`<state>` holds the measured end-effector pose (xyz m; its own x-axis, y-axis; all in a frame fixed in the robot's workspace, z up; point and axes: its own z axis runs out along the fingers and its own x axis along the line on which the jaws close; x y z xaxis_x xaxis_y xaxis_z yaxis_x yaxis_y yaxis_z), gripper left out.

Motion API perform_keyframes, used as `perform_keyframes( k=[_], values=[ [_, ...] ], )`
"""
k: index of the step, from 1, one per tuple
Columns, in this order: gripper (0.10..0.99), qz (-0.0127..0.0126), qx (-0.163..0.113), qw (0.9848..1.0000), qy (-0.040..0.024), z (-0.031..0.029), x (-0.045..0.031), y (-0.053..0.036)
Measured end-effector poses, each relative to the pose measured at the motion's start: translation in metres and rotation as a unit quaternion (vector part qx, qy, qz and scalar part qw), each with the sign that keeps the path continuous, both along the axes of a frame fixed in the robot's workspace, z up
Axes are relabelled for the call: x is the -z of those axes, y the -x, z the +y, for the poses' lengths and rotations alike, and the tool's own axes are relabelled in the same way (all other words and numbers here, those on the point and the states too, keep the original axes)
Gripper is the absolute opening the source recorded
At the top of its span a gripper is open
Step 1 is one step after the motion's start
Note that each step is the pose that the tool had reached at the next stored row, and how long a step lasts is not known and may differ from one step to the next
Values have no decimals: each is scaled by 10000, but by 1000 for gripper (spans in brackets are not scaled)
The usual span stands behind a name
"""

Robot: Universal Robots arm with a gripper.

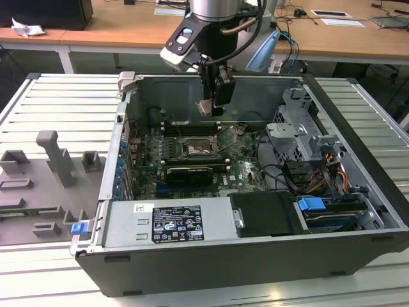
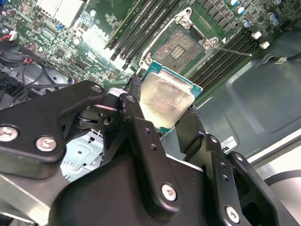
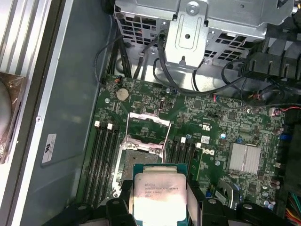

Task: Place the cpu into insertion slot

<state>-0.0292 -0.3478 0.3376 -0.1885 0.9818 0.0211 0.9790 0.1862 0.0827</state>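
The cpu (image 2: 165,100), a flat square chip with a silver-grey top on a green edge, is held by its two sides in my gripper (image 2: 162,107), which is shut on it. In the exterior view the gripper (image 1: 210,107) hangs inside the open computer case, above the motherboard and a little behind the insertion slot (image 1: 195,149). In both wrist views the cpu (image 3: 159,194) hovers clear of the board. The insertion slot (image 3: 140,156) lies just beyond it with its metal frame swung up. The socket's contact field (image 2: 181,47) is bare, with the wire lever beside it.
Long memory slots (image 3: 104,155) flank the socket on both sides. A black graphics card (image 1: 188,173) lies in front of it, a metal drive cage (image 1: 297,131) with cables to the exterior view's right. A power supply (image 1: 167,224) fills the case's front. Grey fixtures (image 1: 48,176) sit outside.
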Motion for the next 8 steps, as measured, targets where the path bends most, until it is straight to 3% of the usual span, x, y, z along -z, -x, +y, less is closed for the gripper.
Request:
perform_keyframes(
  k=[8],
  values=[
    [537, 1, 157, 9999, 0, 0, 18, 0]
  ],
)
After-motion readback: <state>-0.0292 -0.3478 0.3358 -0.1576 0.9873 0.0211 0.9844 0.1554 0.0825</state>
